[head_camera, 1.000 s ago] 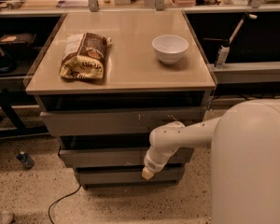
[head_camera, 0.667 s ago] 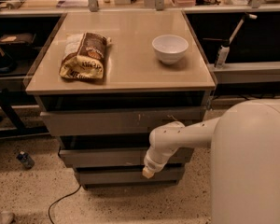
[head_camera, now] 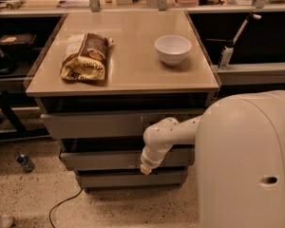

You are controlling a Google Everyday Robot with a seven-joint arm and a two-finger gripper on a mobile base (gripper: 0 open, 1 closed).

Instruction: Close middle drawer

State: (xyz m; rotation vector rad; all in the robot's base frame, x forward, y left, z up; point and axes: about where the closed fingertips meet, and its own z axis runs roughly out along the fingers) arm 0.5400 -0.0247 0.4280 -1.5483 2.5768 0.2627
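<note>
The middle drawer (head_camera: 99, 159) is the plain grey front under the top drawer of the cabinet, and it stands a little out from the cabinet body. My white arm reaches in from the right and bends down in front of it. The gripper (head_camera: 146, 168) is at the arm's low end, against or just in front of the right half of the middle drawer's front. The top drawer front (head_camera: 95, 124) above it carries small white marks and also stands out a little.
On the cabinet top (head_camera: 128, 68) lie a brown snack bag (head_camera: 84, 57) and a white bowl (head_camera: 173, 49). The bottom drawer (head_camera: 128, 178) sits below. My white base (head_camera: 247, 160) fills the right foreground. A black cable (head_camera: 61, 205) and a small bottle (head_camera: 25, 163) lie on the floor at left.
The gripper end has shifted slightly up and left, closer to the middle drawer's front. The drawer front shows no clear movement.
</note>
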